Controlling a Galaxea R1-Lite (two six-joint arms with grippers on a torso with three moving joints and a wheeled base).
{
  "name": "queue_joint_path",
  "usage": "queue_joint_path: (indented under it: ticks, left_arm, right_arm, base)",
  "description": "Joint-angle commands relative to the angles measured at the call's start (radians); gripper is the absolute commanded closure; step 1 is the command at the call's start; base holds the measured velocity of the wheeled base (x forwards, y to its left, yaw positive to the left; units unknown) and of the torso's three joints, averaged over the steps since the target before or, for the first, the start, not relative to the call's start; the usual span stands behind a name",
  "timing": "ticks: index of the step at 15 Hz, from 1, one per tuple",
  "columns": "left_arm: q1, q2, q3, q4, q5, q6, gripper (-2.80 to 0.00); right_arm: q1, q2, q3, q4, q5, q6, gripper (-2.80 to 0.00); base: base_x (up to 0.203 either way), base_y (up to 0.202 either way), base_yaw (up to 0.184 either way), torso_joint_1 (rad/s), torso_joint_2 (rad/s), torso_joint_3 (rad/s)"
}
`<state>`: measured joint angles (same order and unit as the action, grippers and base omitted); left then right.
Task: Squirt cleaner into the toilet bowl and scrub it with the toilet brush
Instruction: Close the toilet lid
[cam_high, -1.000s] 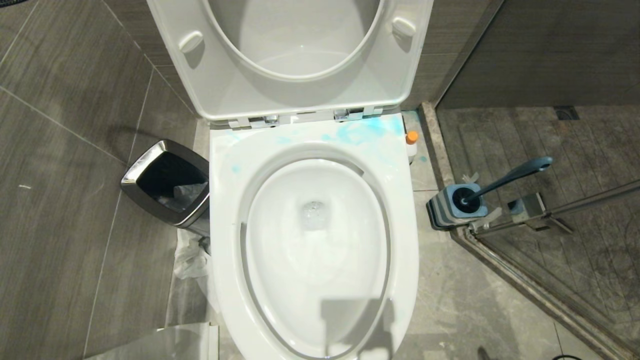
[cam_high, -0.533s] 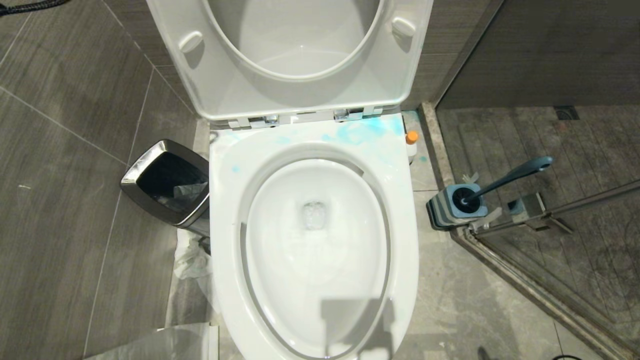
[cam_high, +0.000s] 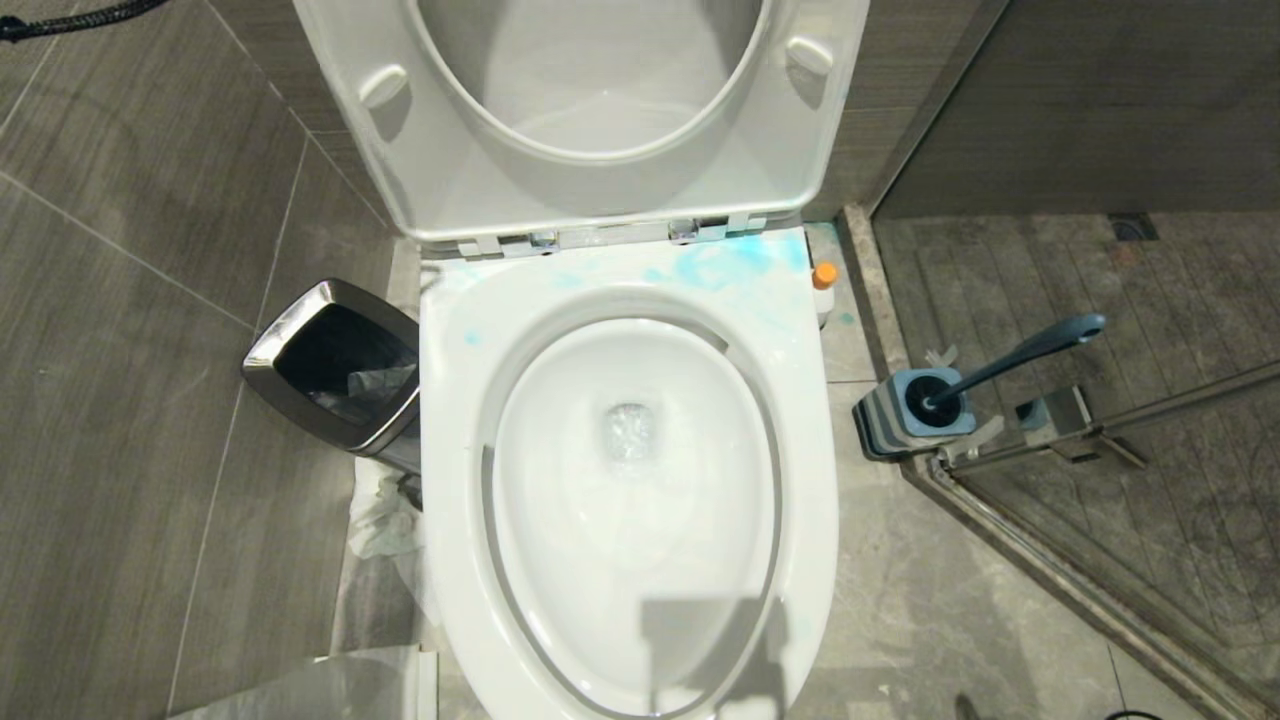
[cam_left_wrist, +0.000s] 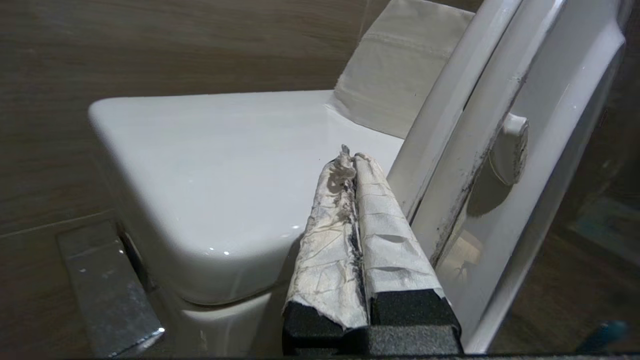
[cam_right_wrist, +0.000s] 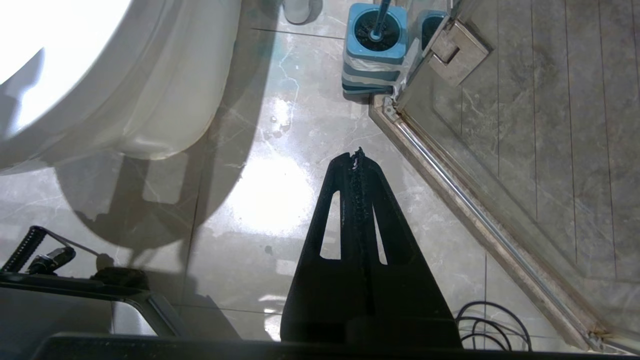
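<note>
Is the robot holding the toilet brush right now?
No, the toilet brush stands in its holder on the floor beside the toilet, with no gripper near it.

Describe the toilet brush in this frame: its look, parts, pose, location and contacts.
The toilet brush has a dark blue-grey handle that looks plastic, leaning up toward the shower side, its head sunk in a square blue holder with grey and white bands. The holder stands on the floor to the robot's right of the toilet, against the corner of the glass shower door frame. No gripper touches it; the bristles are hidden inside the holder.
</note>
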<state>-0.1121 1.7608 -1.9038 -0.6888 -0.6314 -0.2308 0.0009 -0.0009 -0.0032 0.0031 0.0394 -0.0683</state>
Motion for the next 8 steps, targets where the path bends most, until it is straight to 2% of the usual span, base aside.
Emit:
queue_joint_path:
  ticks: [1, 5, 8]
  left_arm:
    - [0.002, -0.048, 0.06, 0.006, -0.043, -0.019, 0.0]
    - [-0.001, -0.14, 0.147, 0.008, -0.054, -0.117, 0.0]
    - [0.001, -0.249, 0.27, 0.023, -0.079, -0.165, 0.0]
  right_arm:
    - [0.001, 0.001, 0.0, 0.0, 0.001, -0.001, 0.0]
    - [0.001, 0.001, 0.0, 0.0, 0.001, -0.001, 0.0]
    - [0.001, 0.001, 0.0, 0.0, 0.001, -0.001, 0.0]
  base:
    - [0.0, 0.0, 0.0, 0.0, 0.0, 0.0]
    - [0.0, 0.0, 0.0, 0.0, 0.0, 0.0]
    - [0.0, 0.0, 0.0, 0.0, 0.0, 0.0]
